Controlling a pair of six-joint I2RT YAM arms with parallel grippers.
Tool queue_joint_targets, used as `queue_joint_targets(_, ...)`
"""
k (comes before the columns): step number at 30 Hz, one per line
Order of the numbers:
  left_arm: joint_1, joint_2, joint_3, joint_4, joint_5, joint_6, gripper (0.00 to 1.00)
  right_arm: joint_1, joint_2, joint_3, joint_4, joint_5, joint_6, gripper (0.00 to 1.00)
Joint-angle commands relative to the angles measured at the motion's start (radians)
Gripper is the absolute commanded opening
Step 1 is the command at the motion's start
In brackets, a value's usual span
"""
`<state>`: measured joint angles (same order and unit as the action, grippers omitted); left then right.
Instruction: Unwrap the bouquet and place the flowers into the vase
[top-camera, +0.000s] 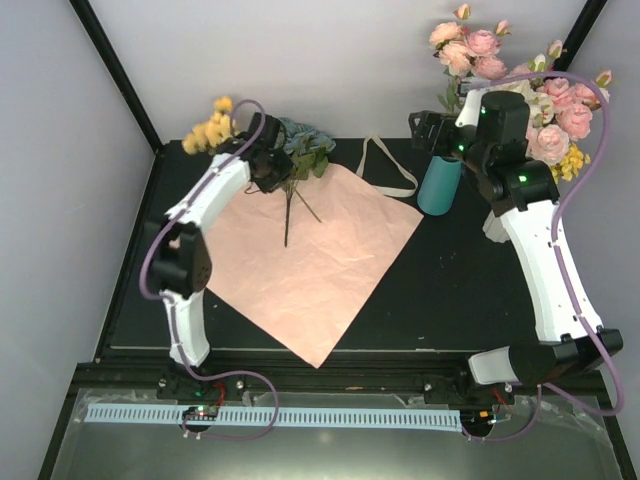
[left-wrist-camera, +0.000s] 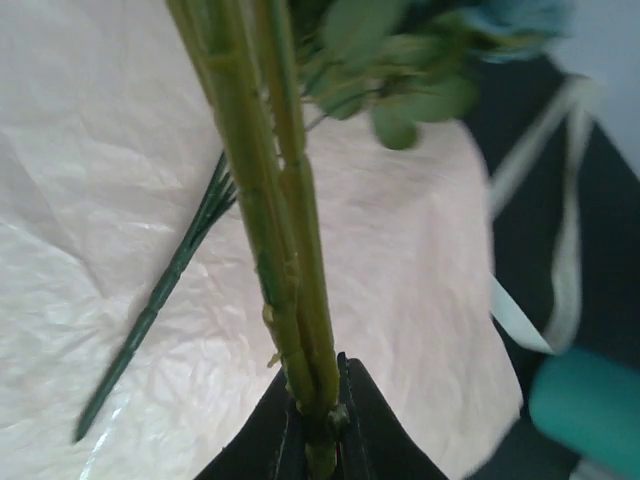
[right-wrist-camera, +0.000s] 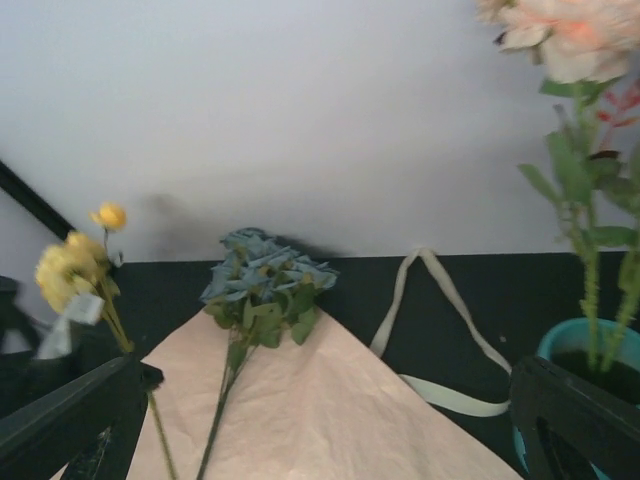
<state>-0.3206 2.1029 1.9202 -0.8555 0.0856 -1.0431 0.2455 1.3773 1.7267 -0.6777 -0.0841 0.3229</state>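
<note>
The pink paper (top-camera: 310, 260) lies spread flat on the black table, and the cream ribbon (top-camera: 385, 165) lies loose behind it. My left gripper (top-camera: 268, 170) (left-wrist-camera: 320, 420) is shut on the green stems (left-wrist-camera: 280, 200) of the yellow flowers (top-camera: 210, 128), lifted over the paper's far left corner. Blue flowers (top-camera: 300, 145) (right-wrist-camera: 265, 275) lie on the paper beside them. The teal vase (top-camera: 438, 185) (right-wrist-camera: 565, 345) stands right of the paper with pink flower stems (right-wrist-camera: 595, 300) in it. Above and in front of the vase, my right gripper (top-camera: 430, 140) (right-wrist-camera: 320, 430) hangs open and holds nothing.
A white vase (top-camera: 492, 225) of larger pink and cream roses (top-camera: 550, 110) stands at the back right, partly behind my right arm. Black frame posts rise at both back corners. The table's front edge runs just before the arm bases.
</note>
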Motion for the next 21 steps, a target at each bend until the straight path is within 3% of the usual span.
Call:
queue_joint_targets(1,0.009,-0.254,-0.128,0.127,-0.02,0.312,0.02,0.01,0.064,0.034,0.081,-0.139,0.041,1.0)
queue_joint_targets(5,0.009,-0.422,-0.268,0.173,0.037,0.551,0.02,0.064,0.144,0.1,0.141,-0.232,0.041,1.0)
queue_joint_targets(9,0.018,-0.632,-0.473,0.282,0.238,0.757,0.02,0.099,0.216,0.135,0.233,-0.363,0.107,1.0)
queue_joint_targets(15,0.041,-0.928,-0.756,0.465,0.478,0.825,0.01,0.164,0.295,0.197,0.321,-0.482,0.127,1.0)
queue_joint_targets(21,0.052,-0.972,-0.728,0.425,0.691,0.909,0.02,0.213,0.321,0.193,0.347,-0.548,0.132,1.0)
